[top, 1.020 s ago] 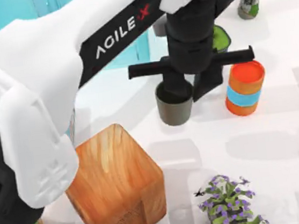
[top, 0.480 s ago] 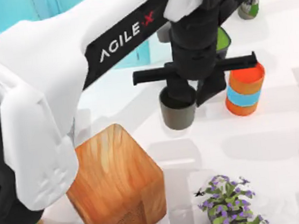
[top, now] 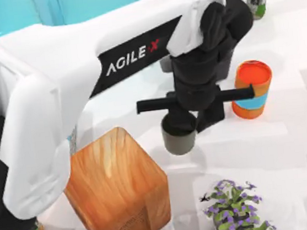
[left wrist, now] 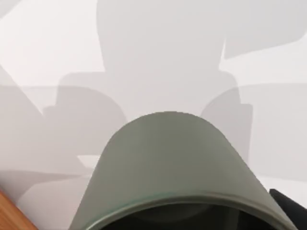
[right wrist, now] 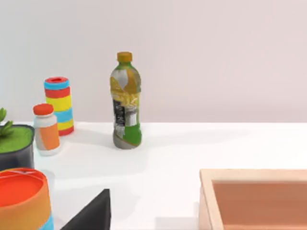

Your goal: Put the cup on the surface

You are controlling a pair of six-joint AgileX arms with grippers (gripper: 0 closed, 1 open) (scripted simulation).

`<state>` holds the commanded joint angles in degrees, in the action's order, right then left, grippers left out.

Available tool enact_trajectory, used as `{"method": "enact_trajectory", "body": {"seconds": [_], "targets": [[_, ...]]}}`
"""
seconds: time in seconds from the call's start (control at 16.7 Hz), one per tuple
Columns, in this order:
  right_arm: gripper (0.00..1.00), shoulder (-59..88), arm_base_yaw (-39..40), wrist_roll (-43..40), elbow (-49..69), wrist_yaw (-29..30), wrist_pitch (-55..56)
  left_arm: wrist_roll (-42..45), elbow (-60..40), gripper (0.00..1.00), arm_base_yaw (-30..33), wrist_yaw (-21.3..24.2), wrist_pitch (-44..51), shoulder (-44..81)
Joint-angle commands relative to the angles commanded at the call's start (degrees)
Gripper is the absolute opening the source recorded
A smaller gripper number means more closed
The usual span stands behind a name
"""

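The left gripper (top: 191, 126) hung over the middle of the glossy white tabletop (top: 290, 149), its fingers closed on the rim of the olive-grey cup (top: 179, 136), one finger inside the dark mouth and one outside. The cup stood upright below the gripper; whether its base touched the tabletop could not be told. In the left wrist view the cup's tapered wall (left wrist: 168, 158) sat over shadowed white surface. The wooden block (top: 117, 188) lay just to the gripper's left and nearer the camera, the orange can with a blue band (top: 251, 89) to its right, and a purple-flowered plant (top: 235, 208) below it.
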<state>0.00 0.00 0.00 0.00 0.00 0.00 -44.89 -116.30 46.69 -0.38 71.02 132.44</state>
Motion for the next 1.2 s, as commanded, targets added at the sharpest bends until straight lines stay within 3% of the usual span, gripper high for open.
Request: {"method": "enact_trajectory", "body": {"seconds": [0.24, 1.02, 1.2], "targets": [[1.00, 0.0, 0.0, 0.0, 0.0, 0.0, 0.0, 0.0, 0.1, 0.00, 0.0, 0.0, -0.1, 0.0], [1.00, 0.0, 0.0, 0.0, 0.0, 0.0, 0.0, 0.0, 0.1, 0.98, 0.0, 0.0, -0.1, 0.0], [1.00, 0.0, 0.0, 0.0, 0.0, 0.0, 0.0, 0.0, 0.1, 1.00, 0.0, 0.0, -0.1, 0.0]]}}
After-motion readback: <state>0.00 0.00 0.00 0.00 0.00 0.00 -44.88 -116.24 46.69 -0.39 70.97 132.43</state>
